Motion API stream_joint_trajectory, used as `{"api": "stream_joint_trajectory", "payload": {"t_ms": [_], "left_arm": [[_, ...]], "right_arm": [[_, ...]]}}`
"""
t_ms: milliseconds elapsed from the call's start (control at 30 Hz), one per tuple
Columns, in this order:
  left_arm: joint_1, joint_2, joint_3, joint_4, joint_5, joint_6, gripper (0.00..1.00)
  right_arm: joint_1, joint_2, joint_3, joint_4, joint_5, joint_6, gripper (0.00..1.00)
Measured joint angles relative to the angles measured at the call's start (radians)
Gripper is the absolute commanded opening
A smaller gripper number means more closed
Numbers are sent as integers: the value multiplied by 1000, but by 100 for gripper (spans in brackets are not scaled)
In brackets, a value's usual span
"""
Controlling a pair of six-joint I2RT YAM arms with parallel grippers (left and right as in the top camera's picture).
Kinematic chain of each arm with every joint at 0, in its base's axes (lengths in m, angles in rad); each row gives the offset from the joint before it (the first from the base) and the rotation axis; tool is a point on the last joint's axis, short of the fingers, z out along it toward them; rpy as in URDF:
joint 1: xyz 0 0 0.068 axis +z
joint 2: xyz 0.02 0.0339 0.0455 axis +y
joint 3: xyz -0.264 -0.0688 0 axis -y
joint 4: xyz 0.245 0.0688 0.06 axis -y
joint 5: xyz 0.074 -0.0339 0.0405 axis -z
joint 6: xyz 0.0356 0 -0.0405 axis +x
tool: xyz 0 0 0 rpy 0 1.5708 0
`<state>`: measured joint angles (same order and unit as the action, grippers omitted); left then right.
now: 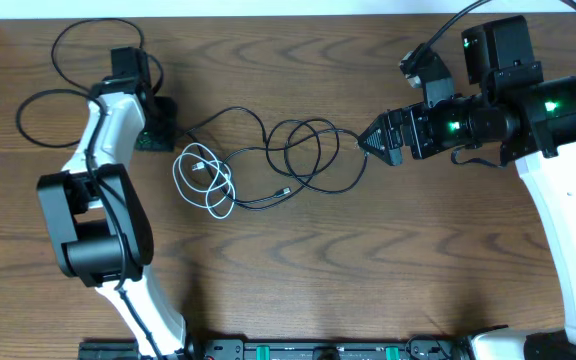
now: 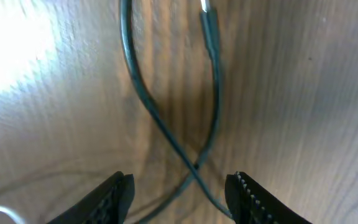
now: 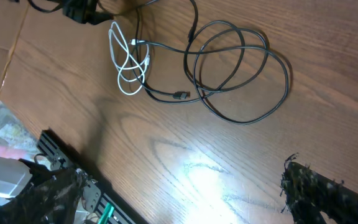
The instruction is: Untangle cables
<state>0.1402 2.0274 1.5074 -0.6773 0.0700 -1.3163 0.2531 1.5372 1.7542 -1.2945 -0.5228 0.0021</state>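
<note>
Left arm [image 1: 103, 140] folded upper left, left gripper [image 2: 179, 186] half-spread, grasping nothing, thin black cables [image 2: 166, 134] crossing between its tips, coiled white cable [image 1: 206, 180] at centre, right gripper [image 1: 371, 140] pointing leftward, fully spread, empty, beside black loops.

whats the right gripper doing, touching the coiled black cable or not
Apart. The right wrist view shows bare table between the open right gripper and the coiled black cable.

One white cable [image 1: 205, 180], black cables [image 1: 308, 160] too tangled to number, a left arm [image 1: 98, 215], a right arm [image 1: 553, 125], one table [image 1: 368, 280].
</note>
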Motion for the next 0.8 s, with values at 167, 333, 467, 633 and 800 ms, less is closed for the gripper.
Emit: {"api": "stream_joint_trajectory", "payload": {"t_ms": [167,333,467,633,800], "left_arm": [[-5,24,-1,5,3,-47,50],[-4,56,-11,6,2,-68,50],[-4,58,-11,14,-2,-76,50],[-4,58,-11,16,-13,-80,49],[-4,59,-11,32,-43,-94,47]], "right_arm": [[0,0,0,-2,0,0,99],[0,0,0,-3,0,0,99],[0,0,0,-2,0,0,99],[0,0,0,-3,0,0,99],[0,0,0,-3,0,0,99]]}}
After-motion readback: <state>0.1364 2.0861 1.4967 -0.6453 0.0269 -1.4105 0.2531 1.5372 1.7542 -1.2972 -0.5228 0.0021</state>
